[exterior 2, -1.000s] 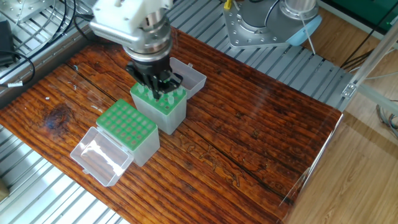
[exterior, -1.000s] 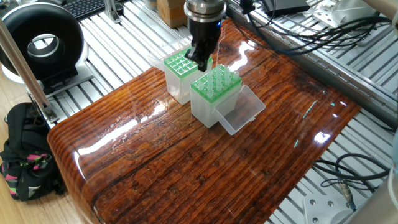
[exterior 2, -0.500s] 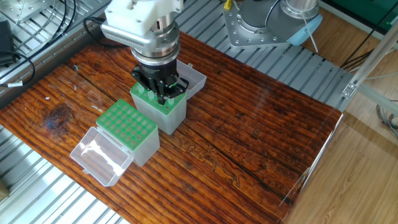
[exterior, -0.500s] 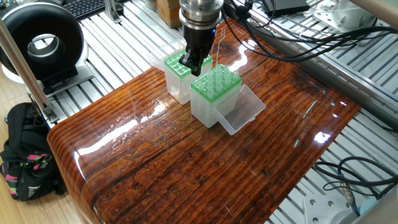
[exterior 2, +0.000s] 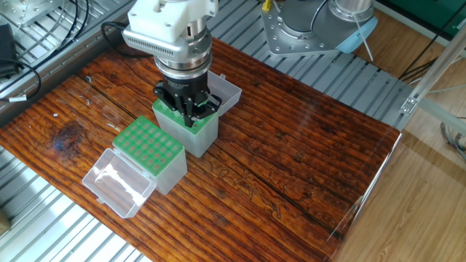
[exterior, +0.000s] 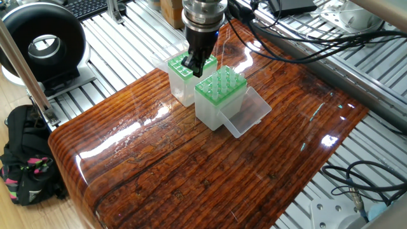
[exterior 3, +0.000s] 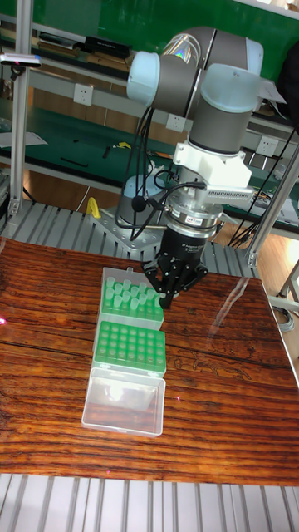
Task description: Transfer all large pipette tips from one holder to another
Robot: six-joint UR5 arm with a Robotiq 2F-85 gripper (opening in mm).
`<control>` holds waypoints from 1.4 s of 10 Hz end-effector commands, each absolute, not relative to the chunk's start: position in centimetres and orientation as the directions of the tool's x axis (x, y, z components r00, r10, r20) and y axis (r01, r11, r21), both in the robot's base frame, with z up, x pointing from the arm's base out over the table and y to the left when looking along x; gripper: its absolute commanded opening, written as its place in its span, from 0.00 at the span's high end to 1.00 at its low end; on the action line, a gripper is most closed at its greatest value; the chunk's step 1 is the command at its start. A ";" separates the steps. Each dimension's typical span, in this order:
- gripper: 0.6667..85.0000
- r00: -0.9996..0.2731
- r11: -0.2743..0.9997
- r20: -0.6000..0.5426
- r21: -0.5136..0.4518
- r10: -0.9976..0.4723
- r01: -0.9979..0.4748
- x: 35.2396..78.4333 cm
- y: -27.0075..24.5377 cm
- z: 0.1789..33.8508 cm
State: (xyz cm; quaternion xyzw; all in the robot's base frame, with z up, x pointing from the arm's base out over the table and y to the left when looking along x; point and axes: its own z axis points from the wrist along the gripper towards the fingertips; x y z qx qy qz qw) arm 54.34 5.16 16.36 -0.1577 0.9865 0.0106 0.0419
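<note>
- Two green-topped holders side by side on the wooden table [exterior 2: 306,145], each with a clear lid folded open.
- Large pipette tips [exterior 3: 131,296] standing upright in the rear holder [exterior 3: 130,305], long axis vertical, wide ends up; about the middle of the tall view, just above the other box.
- Front holder [exterior 3: 129,347] directly below it in that view, showing only empty holes, as far as can be seen.
- Tool [exterior 3: 170,292] hanging point-down at the right edge of the rear holder, fingertips level with the tip heads; in the other fixed view, over the right corner of that holder.
- Remaining tips lying to the left of the tool in the tall view, none beyond it on the right.
- Fingers drawn close together, but cannot tell whether clenched on a tip or merely narrowed; contact hidden by the dark fingers.
- Probably a pick from the rear holder; next move calling for a straight vertical path along the tip's axis.
</note>
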 end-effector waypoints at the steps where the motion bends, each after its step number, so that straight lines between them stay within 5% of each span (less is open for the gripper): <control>1: 1.00 -0.943 0.945 -0.104 0.046 -0.317 -0.323 54.5 6.3 16.5; 6: 1.00 -0.943 0.947 -0.094 -0.004 -0.320 -0.321 54.6 5.0 16.4; 11: 0.99 -0.961 0.958 -0.069 0.089 -0.268 -0.273 53.4 7.0 16.5; 14: 0.92 -0.958 0.959 -0.044 -0.003 -0.284 -0.284 53.4 4.5 16.3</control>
